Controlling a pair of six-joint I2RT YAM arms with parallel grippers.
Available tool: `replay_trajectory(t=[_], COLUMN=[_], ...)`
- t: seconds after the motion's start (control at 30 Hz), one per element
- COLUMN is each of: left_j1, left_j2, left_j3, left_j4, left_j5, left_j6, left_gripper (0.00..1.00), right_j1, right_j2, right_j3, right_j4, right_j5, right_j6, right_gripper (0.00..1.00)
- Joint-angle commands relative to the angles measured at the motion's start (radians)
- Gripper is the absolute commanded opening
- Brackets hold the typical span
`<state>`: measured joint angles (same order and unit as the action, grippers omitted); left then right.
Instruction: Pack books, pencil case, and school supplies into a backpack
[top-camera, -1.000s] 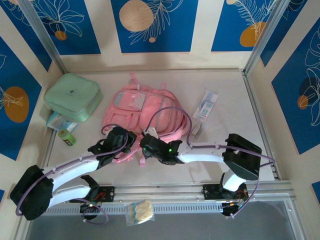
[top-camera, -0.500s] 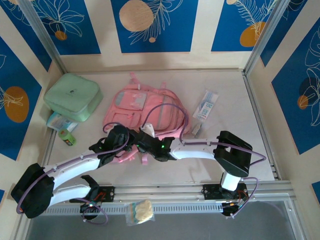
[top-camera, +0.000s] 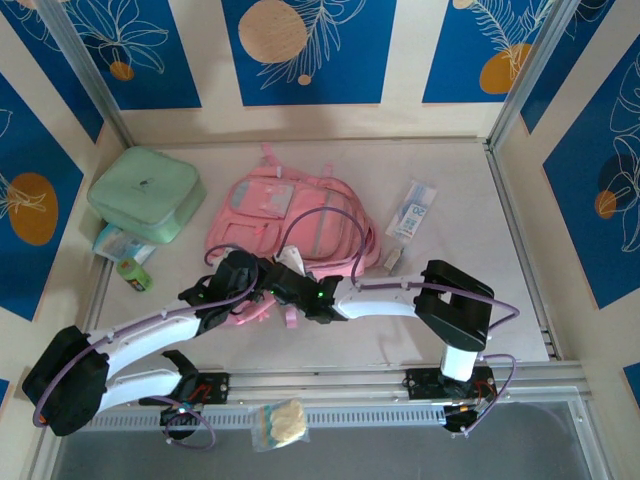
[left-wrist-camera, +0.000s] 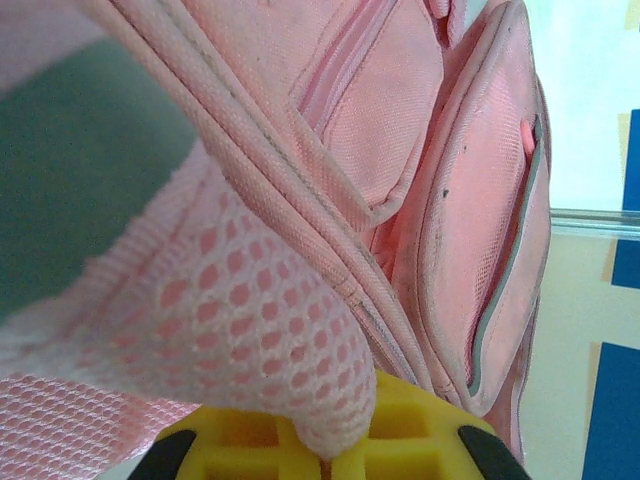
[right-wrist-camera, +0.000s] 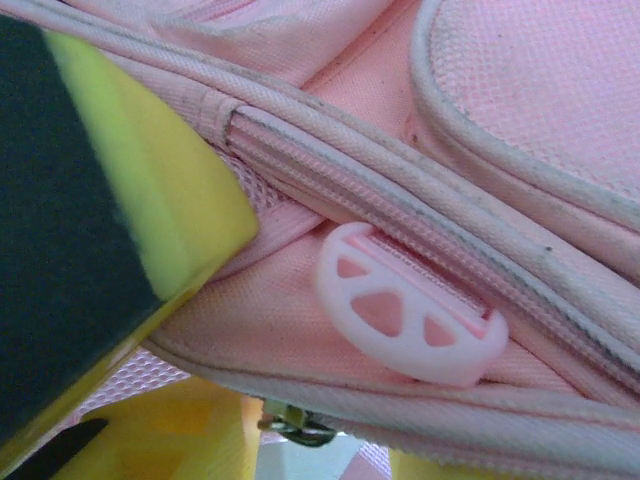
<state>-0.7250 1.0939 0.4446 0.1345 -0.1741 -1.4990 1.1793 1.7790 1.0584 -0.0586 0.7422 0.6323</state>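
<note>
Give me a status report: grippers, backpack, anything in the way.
Left gripper shut on backpack mesh. Right gripper at pink zipper pull, grip unclear. Pencil case outside, left of backpack. Grippers crowded together at its near edge.

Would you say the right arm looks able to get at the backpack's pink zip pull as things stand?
Likely yes: the right gripper hovers at the zip pull of the backpack, jaws apart, nothing in between; the left gripper pinches mesh nearby.
</note>
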Motion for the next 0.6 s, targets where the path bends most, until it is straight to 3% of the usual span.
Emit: replay_trajectory(t=[0.0, 0.13, 0.37, 0.57], left_j1=[-0.040, -0.039, -0.038, -0.031], left_j2=[-0.017, -0.019, -0.028, -0.037], left_j3=[0.057, 0.053, 0.043, 0.051], left_j4=[0.116, 0.115, 0.098, 0.045], left_j5=[0.110, 0.102, 0.072, 0.038], left_j6=[0.002, 0.006, 0.010, 0.031], left_gripper=[0.00, 0.00, 0.00, 0.00], right_j1=[-0.021, -0.020, -0.017, -0.017], right_j2=[0.005, -0.007, -0.062, -0.110], right_j3=[0.010, 0.012, -0.026, -0.058], right_j4=[0.197, 0.171, 0.060, 0.021], right_j5=[0.028, 0.043, 0.053, -0.010], right_j6=[-0.054, -0.049, 0.042, 0.047], right_gripper=[0.33, 0.17, 0.02, 0.00])
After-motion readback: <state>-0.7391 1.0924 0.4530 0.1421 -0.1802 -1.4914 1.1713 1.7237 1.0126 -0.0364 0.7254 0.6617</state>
